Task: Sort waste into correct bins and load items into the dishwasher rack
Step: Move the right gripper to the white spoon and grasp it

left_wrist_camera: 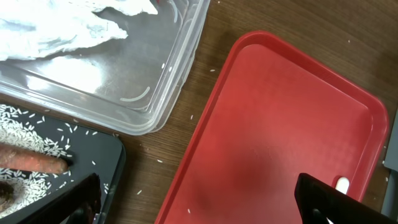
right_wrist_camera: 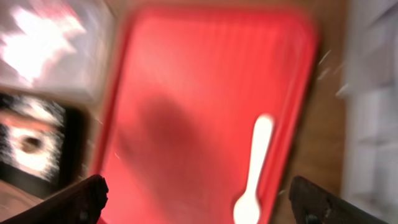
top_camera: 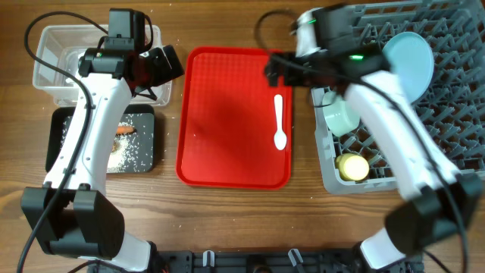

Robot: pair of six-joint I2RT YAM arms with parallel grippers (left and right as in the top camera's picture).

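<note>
Black left gripper hangs spread and empty by the clear tub, while the white plastic spoon lies front-to-back on the right side of the red tray, nearest the right gripper, also spread, empty.

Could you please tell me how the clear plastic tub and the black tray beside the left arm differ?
The tub is see-through, while the black tray is opaque. The tub has tall walls; the black tray is shallow. The tub holds a crumpled white napkin; the black tray holds rice grains and a carrot. Both are rectangular, look similar in footprint, and sit left of the red tray.
</note>
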